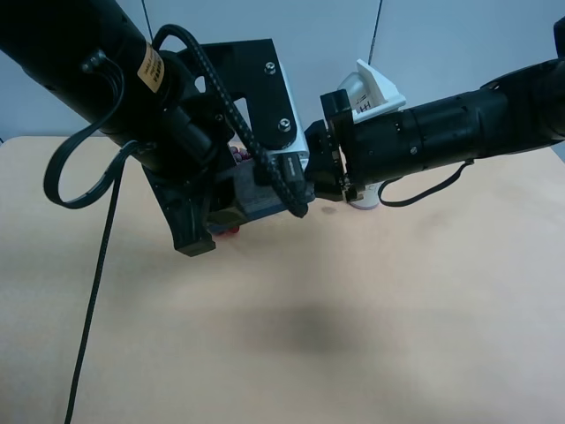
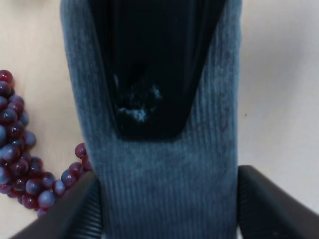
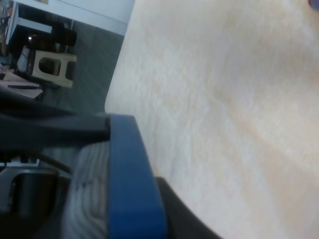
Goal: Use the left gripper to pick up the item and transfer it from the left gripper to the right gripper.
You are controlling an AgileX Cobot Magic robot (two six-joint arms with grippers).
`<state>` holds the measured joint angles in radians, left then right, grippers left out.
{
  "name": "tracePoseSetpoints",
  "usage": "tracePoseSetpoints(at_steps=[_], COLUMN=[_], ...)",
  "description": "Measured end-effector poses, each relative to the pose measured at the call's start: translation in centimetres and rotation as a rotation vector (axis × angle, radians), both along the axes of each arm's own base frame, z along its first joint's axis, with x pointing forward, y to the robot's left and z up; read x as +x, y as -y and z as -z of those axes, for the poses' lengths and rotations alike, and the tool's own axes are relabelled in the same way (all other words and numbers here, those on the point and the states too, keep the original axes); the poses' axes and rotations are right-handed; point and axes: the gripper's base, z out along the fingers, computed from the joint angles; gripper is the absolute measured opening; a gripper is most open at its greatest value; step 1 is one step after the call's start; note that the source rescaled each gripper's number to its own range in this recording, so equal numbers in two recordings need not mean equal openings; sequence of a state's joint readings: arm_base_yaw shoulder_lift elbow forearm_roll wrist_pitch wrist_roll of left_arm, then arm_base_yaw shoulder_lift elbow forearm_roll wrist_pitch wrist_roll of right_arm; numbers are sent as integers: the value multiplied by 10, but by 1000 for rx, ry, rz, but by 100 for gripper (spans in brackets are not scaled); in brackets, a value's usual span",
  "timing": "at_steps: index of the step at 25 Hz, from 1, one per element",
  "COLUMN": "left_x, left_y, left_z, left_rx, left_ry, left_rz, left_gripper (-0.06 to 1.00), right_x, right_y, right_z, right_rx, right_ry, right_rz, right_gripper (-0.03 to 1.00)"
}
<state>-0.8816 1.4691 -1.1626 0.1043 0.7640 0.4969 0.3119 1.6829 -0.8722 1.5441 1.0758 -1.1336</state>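
**Risk: the item may drop in the handover**

The table lies well below the item, which hangs in the air. The left tool holds the item at one end, and its ribbed fingers press on both edges. The right tool reaches the other end of the item. One black finger of it lies flat on the item's face, but I cannot tell if this tool, now shut, has a firm hold on it.

Here is the danger, in my judgement: if the left tool lets go before the right one clamps, the item falls. The soft-looking ribbed material may also slip out of a shallow grip. The grape bunch lies below the item, to one side, so a falling item could hit it.
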Motion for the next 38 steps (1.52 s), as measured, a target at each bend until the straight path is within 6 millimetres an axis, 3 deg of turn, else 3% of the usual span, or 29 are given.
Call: tracePoseSetpoints(at_steps=[4,7,29,33,38], left_x=[0,0,-1,-9,-30], left_y=[1,1,-1,-15,-50], left_z=[-1,-1,-1,-14,-47], left_rx=[-9,-9,-5,22,11], left_ry=[7,6,-9,0,14], left_rz=[1,1,-19,-37,-144], left_gripper=[82,96,100,100,100], right_x=[0,0,0,0,0], right_y=[0,0,0,0,0], right_z=[1,1,1,1,1], right_rx=[-1,-1,-1,-1,-1], right_ry=[-1,-1,-1,-1,-1], right_rz=[-1,-1,-1,-1,-1], right_gripper=[0,0,0,0,0])
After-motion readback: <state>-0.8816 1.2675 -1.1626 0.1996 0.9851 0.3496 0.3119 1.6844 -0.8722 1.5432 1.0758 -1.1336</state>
